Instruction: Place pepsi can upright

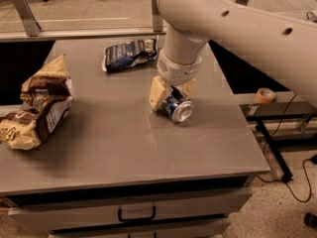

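The pepsi can (178, 109) is a small blue can lying on its side on the grey table (114, 133), right of centre, with its silver end facing me. My gripper (172, 94) hangs from the white arm (237, 24) and is down at the can's far end. Its cream fingers (158, 93) stand apart, one on each side of the can. I cannot tell if they touch it. The can's far end is hidden behind the gripper.
A dark blue crinkled snack bag (128, 54) lies at the back of the table, just left of the arm. Brown and cream chip bags (37, 103) lie at the left edge. A roll of tape (266, 95) sits on a ledge at the right.
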